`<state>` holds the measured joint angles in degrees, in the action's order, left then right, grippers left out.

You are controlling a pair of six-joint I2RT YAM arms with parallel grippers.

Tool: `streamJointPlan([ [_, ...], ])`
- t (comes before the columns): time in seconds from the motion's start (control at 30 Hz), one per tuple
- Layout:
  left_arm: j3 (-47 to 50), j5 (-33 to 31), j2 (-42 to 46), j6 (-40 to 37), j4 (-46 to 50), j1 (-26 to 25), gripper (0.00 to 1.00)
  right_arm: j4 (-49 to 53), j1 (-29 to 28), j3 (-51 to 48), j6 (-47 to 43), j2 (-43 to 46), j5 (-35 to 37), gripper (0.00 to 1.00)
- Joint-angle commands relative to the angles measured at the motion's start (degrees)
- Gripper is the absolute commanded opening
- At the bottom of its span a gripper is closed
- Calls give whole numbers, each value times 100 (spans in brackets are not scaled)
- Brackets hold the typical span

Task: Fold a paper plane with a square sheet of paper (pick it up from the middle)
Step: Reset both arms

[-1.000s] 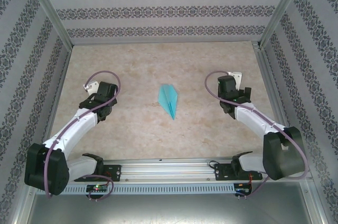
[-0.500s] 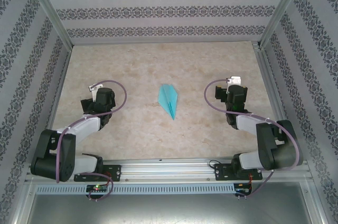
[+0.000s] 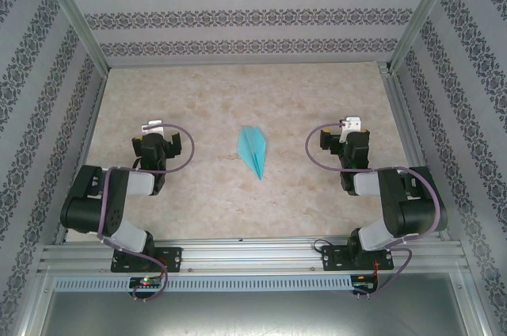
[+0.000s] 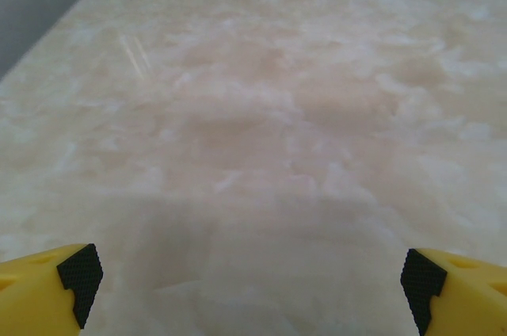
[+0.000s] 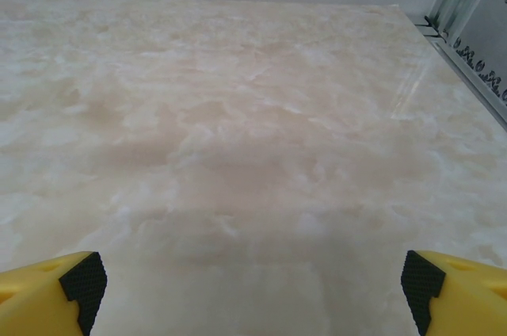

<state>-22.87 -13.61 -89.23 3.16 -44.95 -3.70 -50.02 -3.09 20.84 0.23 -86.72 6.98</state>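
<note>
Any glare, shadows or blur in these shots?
Top external view: even light, sharp, the paper plane casting barely any shadow. Left wrist view: soft focus, a faint glare streak on the table upper left, dim shadow between the yellow fingers. Right wrist view: likewise soft, a glare streak at right.

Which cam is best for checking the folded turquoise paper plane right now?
Top external. The turquoise-blue folded paper plane lies whole on the marbled beige tabletop midway between the arms, wings and narrow tip unobstructed. The wrist views look over tabletop past the open left hand and open right hand.
</note>
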Motion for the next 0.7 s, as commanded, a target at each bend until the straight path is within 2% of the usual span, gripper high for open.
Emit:
streamJointPlan([
  [0.0, 51, 576, -82, -130, -659, 215, 100, -144, 46, 64, 99, 77, -22, 98],
  [0.07, -8, 609, 25, -71, -307, 256, 100, -173, 63, 87, 113, 38, -79, 98],
  [0.1, 46, 598, -65, -102, -571, 256, 100, -127, 64, 83, 118, 66, -88, 98],
  [0.67, 37, 603, -14, -103, -482, 262, 100, -133, 56, 86, 91, 59, -113, 98],
])
